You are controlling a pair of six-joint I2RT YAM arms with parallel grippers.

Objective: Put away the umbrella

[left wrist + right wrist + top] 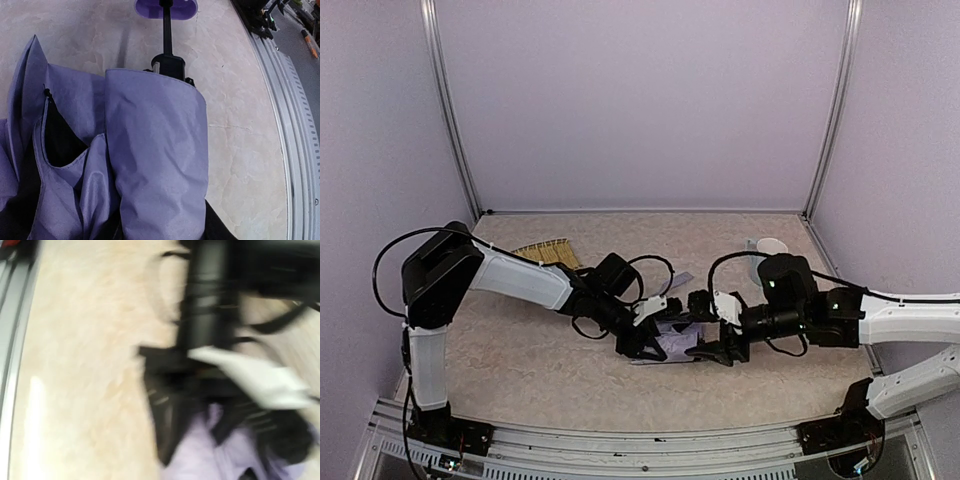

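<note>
The umbrella (675,342) is seen lying collapsed on the beige marbled table (520,370), about midway across it and nearer the front rail (650,440) than the back wall. It is flanked by the two grippers: the left gripper (638,343) is pressed against the umbrella's left side and the right gripper (713,352) is held above its right side. In the left wrist view the frame is largely filled by crumpled pale lavender fabric, in which a fold is opened on the black lining (60,145). From the top of the bundle a thin black shaft (167,30) is extended to a lavender handle knob (166,8), which is cut off by the upper edge of the picture. The left jaws are hidden beneath the cloth, so it cannot be told whether they are parted or clamped. The right wrist view is heavily blurred, with only lavender cloth and dark shapes made out, and the stand of the right jaws cannot be told either. Behind and to the left of the umbrella a straw-coloured fan-like thing (546,253) is laid flat, and behind and to the right of the umbrella a small white round thing (772,246) is seen, too small to be identified
</note>
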